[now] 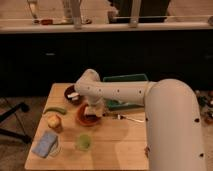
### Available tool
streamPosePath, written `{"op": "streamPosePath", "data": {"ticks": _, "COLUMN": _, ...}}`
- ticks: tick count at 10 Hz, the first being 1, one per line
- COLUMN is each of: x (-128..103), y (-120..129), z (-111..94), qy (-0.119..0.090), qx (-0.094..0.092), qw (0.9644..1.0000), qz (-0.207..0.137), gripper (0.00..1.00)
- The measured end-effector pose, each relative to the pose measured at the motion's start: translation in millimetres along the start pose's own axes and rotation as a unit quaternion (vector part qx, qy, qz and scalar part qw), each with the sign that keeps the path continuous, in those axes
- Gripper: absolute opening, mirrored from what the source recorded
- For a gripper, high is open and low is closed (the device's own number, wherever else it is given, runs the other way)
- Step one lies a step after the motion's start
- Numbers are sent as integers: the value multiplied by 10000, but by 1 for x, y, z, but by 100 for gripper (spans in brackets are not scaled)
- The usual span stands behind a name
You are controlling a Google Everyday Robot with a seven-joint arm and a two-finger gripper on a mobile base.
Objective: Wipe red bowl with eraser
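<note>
the wooden table (125, 147) fills the lower middle of the frame, and the white robot arm (167, 115) sweeps in from the right edge, bends at an elbow left of centre and drops onto the table. a green bin (125, 78) lies behind the arm toward the centre, and a light-blue cloth (44, 143) lies at the lower left corner of the table. the red bowl (82, 119) stands left of centre, with a darker maroon bowl (69, 93) just above it and a green cup (83, 141) below it. the gripper (94, 108) hangs directly over the right part of the red bowl, low enough to look as if it reaches inside. a small pale patch beneath it is probably the eraser (92, 113), inside or on the bowl's rim, though whether the gripper is clamped on it i cannot tell. by my judgement the eraser is already brought to the bowl and the wiping itself is under way or about to begin; what remains is rubbing around the bowl's inside and lifting away.
</note>
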Motion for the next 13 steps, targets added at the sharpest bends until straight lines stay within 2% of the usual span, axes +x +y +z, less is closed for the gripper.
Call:
{"op": "streamPosePath", "data": {"ticks": 3, "x": -26, "y": 1, "z": -2, "qy": -51, "qx": 13, "qw": 9996, "qz": -274, "gripper": 0}}
{"op": "streamPosePath", "data": {"ticks": 6, "x": -30, "y": 8, "z": -2, "qy": -24, "qx": -51, "qw": 9990, "qz": -445, "gripper": 0}}
{"op": "streamPosePath", "data": {"ticks": 9, "x": -8, "y": 16, "z": 4, "qy": 132, "qx": -167, "qw": 9990, "qz": -397, "gripper": 0}}
{"op": "streamPosePath", "data": {"ticks": 13, "x": 14, "y": 11, "z": 8, "qy": 357, "qx": -181, "qw": 9990, "qz": -174, "gripper": 0}}
